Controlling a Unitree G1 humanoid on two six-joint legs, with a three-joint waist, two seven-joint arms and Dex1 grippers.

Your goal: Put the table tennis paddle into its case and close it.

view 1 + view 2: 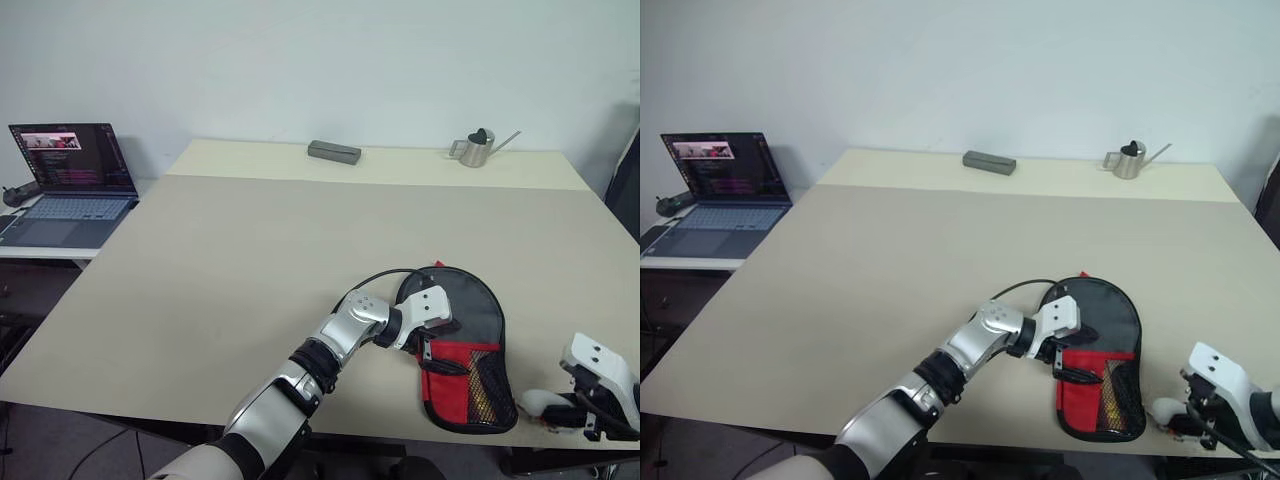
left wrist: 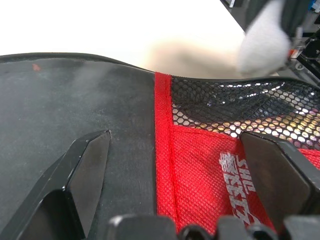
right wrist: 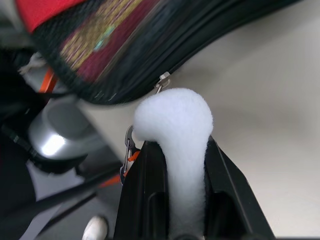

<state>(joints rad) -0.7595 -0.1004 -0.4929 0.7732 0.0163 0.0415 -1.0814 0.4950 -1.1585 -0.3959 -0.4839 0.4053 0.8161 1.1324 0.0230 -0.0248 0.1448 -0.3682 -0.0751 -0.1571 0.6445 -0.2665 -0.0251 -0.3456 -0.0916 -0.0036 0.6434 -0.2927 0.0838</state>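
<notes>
The case [image 1: 462, 352] is lying flat near the table's [image 1: 230, 270] front edge, its red panel and mesh pocket toward the robot. The left gripper [image 1: 428, 335] is resting on top of the case with its fingers [image 2: 82, 175] spread wide, one on the black fabric, the other on the red panel by the white logo. The right gripper [image 3: 172, 165] is sitting just off the case's right side at the table edge, pressed together on the white pom-pom pull [image 3: 175, 125], which is hanging from the zipper slider at the case rim. Cannot tell where the table tennis paddle is. A laptop [image 1: 70, 185], a grey block [image 1: 334, 151] and a small metal can [image 1: 478, 148] are sitting well away.
</notes>
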